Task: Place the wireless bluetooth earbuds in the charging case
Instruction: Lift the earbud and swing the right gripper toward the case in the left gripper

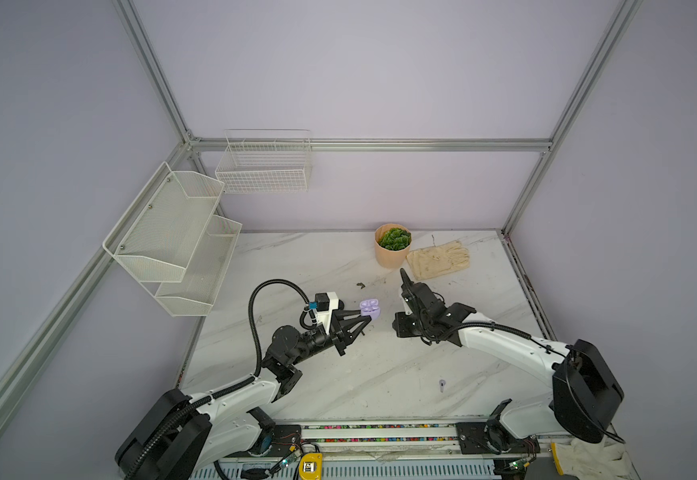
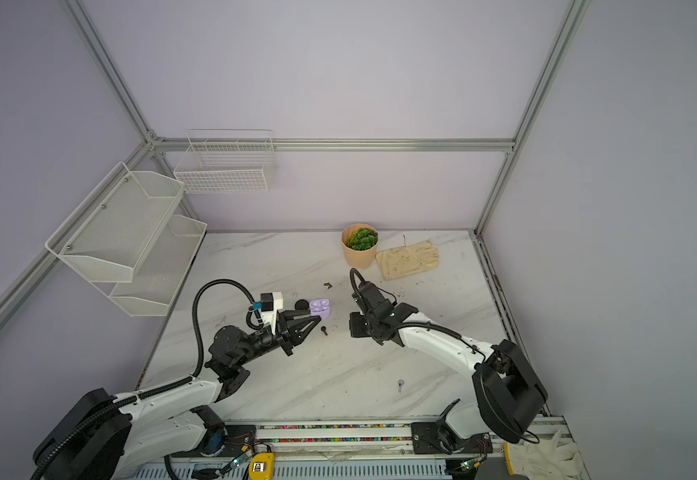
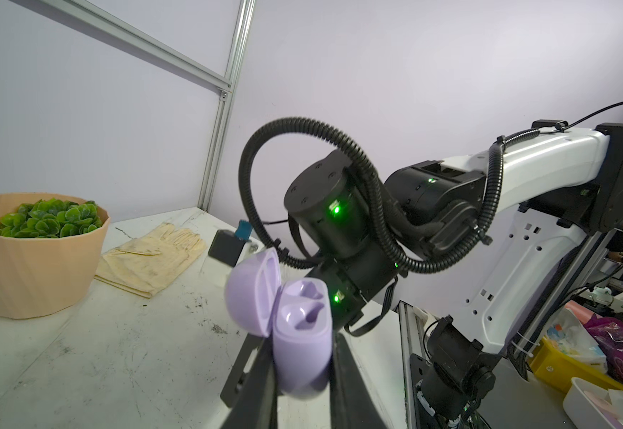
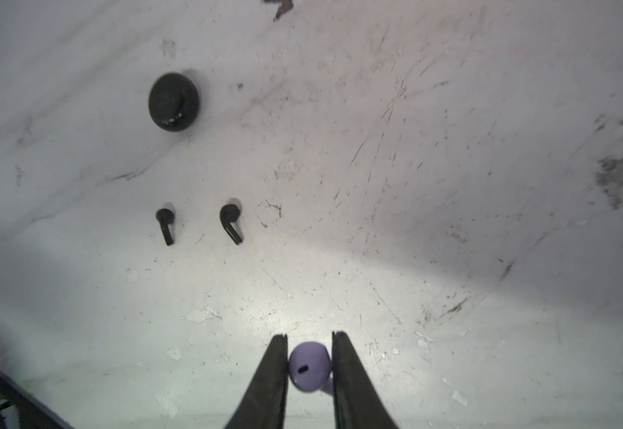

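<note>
My left gripper (image 3: 302,356) is shut on the body of a lilac charging case (image 3: 304,349), held above the table with its lid (image 3: 252,293) swung open and both sockets empty; it shows in both top views (image 1: 369,308) (image 2: 319,307). My right gripper (image 4: 310,336) points down over the table, shut on the head of a lilac earbud (image 4: 309,366). Two black earbuds (image 4: 165,224) (image 4: 231,223) lie on the marble beside a closed black case (image 4: 173,101). Another pale earbud (image 1: 442,385) lies alone near the front of the table.
A peach pot with a green plant (image 1: 392,247) and a cream glove (image 1: 438,259) sit at the back of the table. White mesh shelves (image 1: 172,237) and a wire basket (image 1: 265,166) hang on the left and back walls.
</note>
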You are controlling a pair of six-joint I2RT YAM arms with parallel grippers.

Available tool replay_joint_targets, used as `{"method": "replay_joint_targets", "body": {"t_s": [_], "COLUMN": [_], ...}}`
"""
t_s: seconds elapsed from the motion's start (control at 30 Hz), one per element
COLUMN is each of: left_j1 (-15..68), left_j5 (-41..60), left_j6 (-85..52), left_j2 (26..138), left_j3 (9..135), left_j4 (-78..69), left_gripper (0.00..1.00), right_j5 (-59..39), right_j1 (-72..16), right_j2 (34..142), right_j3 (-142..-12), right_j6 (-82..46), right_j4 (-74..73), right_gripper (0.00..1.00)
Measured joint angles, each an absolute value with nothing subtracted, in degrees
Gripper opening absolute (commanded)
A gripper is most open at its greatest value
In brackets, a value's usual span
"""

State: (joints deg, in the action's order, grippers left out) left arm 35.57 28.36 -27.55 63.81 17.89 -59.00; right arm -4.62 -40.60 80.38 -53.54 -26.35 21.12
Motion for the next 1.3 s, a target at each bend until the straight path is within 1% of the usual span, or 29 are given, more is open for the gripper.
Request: {"method": "replay_joint_targets", "body": {"t_s": [0.17, 0.43, 0.63, 0.8, 0.97, 1.13, 1.3], "left_j1": [33.21, 28.73, 28.60, 28.60, 28.60, 28.60, 28.56], "left_j5": [31.24, 38.09, 40.56, 41.65, 43.11, 43.86, 44.49], "left_j6": [-28.97, -34.44, -34.98, -34.96, -35.38, -35.42, -35.38], "left_j2": [65.95, 74.76, 77.56, 80.51, 84.55, 85.03, 84.90], "left_j3": [18.06, 20.84, 25.06, 27.29, 28.47, 28.49, 28.49], "left_j4": [-60.05, -68.86, -73.17, -76.16, -78.87, -79.94, -80.53], "left_gripper": [0.00, 0.00, 0.00, 0.00, 0.00, 0.00, 0.00], "right_j5": [-11.16, -22.81, -33.21, -40.49, -45.54, -49.87, -52.80], "right_j1": [-34.48, -28.84, -28.60, -28.60, -28.60, -28.60, -29.12], "right_j2": [75.05, 73.67, 74.98, 75.20, 75.31, 75.88, 76.25], "right_j3": [-56.49, -66.83, -72.73, -73.60, -73.78, -73.80, -74.04], "right_j6": [-22.17, -19.62, -22.39, -27.53, -29.41, -30.17, -30.52], "right_j4": [21.04, 19.84, 15.79, 10.94, 9.65, 7.84, 6.15], "right_gripper": [0.25, 0.25, 0.25, 0.25, 0.23, 0.19, 0.18]}}
